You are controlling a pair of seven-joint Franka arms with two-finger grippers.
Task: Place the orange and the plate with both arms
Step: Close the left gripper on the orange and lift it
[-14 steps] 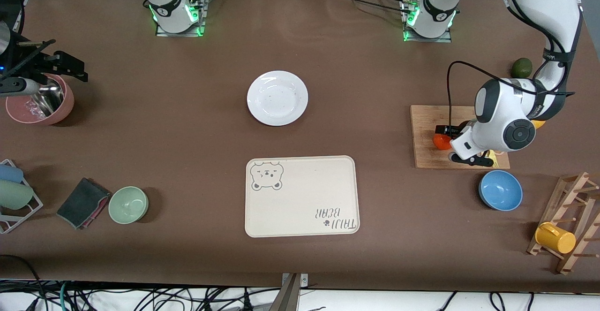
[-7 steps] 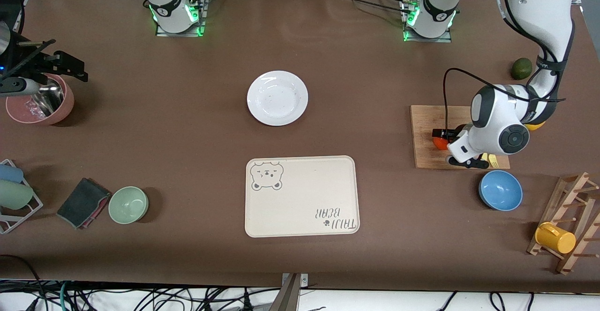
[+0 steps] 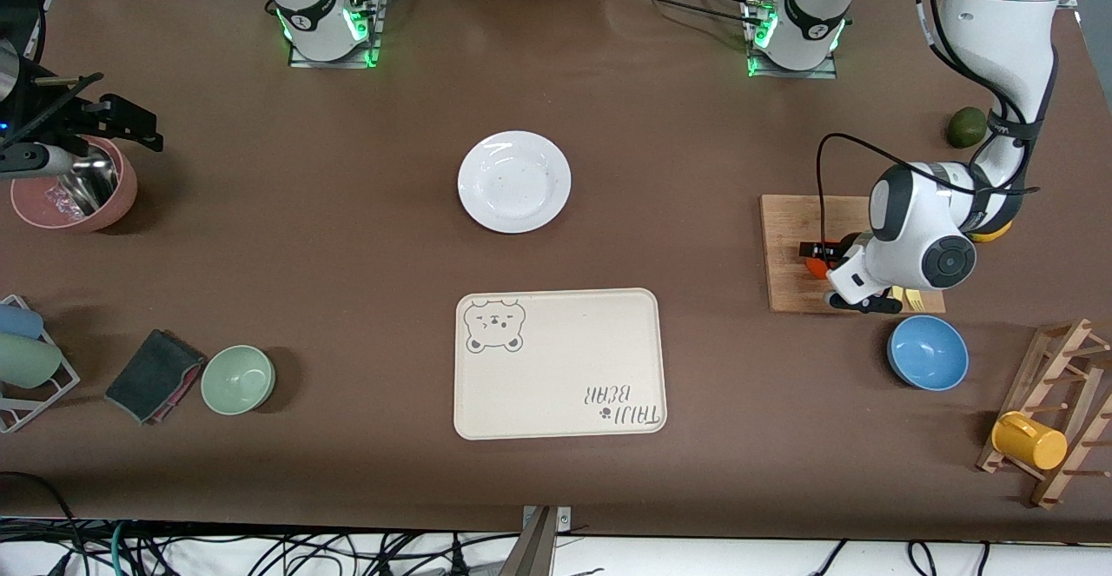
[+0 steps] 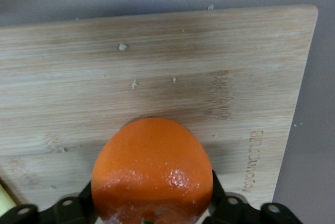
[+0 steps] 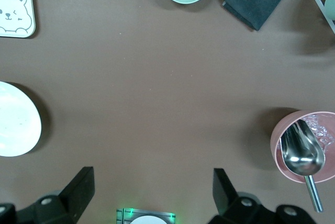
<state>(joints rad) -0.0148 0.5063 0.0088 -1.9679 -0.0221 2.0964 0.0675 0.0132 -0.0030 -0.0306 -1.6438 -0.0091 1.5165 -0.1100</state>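
Observation:
The orange is on or just above the wooden board at the left arm's end of the table. I cannot tell whether it touches the board. My left gripper is closing on it; in the left wrist view the orange fills the gap between the black fingers of that gripper. The white plate lies empty mid-table, farther from the camera than the bear tray. My right gripper is open and empty, waiting high over the table, and sees the plate's edge.
A lemon shows past the left arm, and an avocado lies farther back. A blue bowl and a rack with a yellow mug stand near the board. A green bowl, cloth and pink bowl with scoop are at the right arm's end.
My left arm has come down a little, and the hand at the orange has shifted slightly toward the plate. The right arm has not moved.

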